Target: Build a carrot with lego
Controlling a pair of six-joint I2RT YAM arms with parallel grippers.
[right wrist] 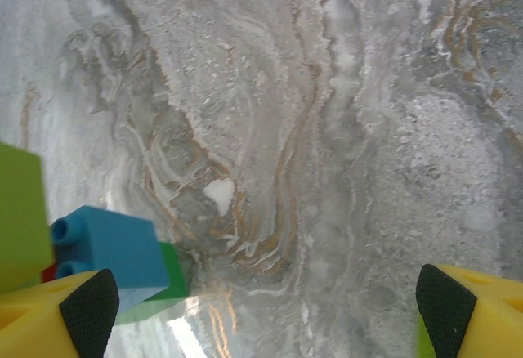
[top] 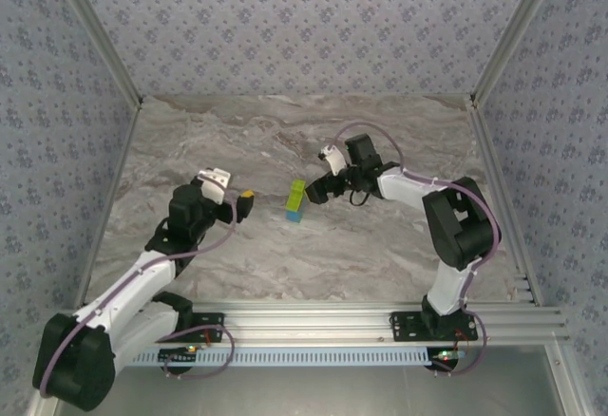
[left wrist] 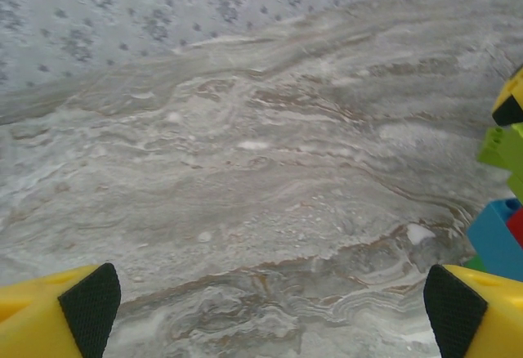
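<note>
The small stacked toy-brick carrot (top: pixel 295 200), lime-green over blue, stood near the middle of the grey marbled worktop (top: pixel 285 131) between the left claw (top: pixel 245 200) and right claw (top: pixel 316 189), both spread wide and empty.

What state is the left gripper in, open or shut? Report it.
Open. The left gripper's fingers sit at opposite edges of its wrist view, bare table between them, nothing held.

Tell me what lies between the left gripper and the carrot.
Nothing. In the top view, the stretch of table from the left gripper to the carrot is bare marble.
</note>
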